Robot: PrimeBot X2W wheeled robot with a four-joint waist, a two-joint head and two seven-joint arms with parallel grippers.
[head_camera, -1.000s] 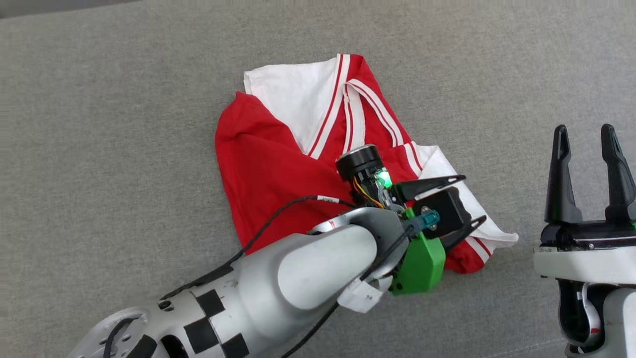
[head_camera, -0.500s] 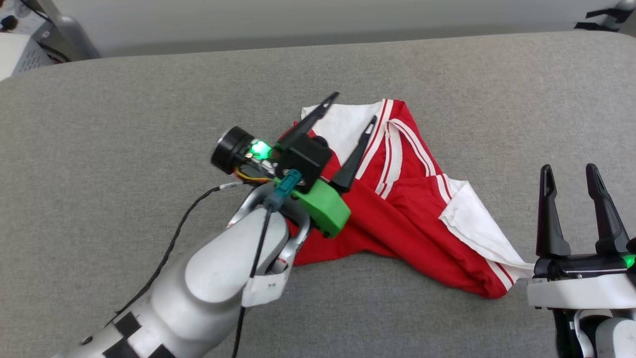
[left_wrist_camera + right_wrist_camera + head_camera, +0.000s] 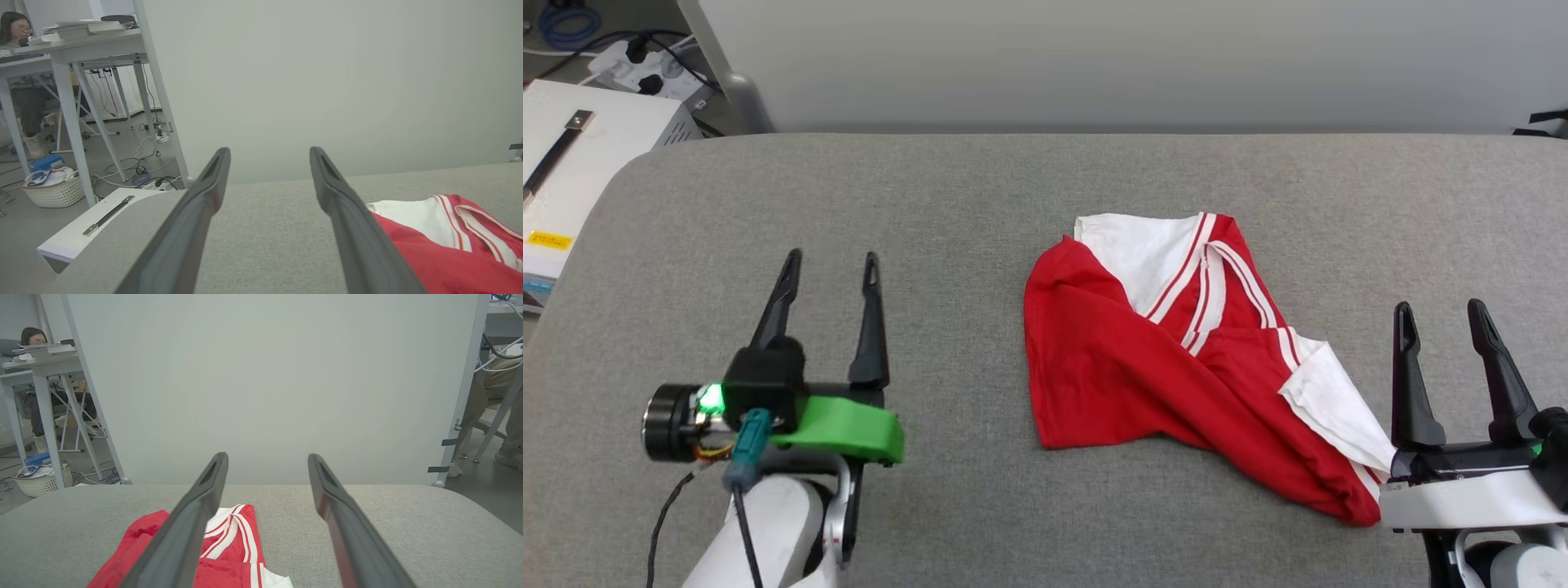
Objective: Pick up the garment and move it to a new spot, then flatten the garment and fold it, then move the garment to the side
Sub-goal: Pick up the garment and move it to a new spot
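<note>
The garment [image 3: 1168, 359], red with white sleeves and striped trim, lies loosely folded and rumpled on the grey padded surface [image 3: 980, 204], right of centre. My left gripper [image 3: 832, 263] stands open at the lower left, well apart from the garment, with nothing between its fingers. My right gripper [image 3: 1441, 314] is open at the lower right, its base close to the garment's white sleeve. In the left wrist view the garment [image 3: 445, 245] lies to the right of the open left gripper [image 3: 269, 155]. In the right wrist view the garment [image 3: 229, 547] lies low and left, partly behind the open right gripper [image 3: 267, 459].
A pale partition wall [image 3: 1094, 57] runs behind the surface's far edge. A white box [image 3: 580, 155] sits off the left edge, with cables and a power strip [image 3: 645, 61] on the floor. A person sits at a desk [image 3: 73, 41] in the background. A wicker basket [image 3: 53, 190] stands on the floor.
My left gripper has left the garment and swung back to the lower left, open and empty. The camera has tilted up, bringing the wall and far edge into view.
</note>
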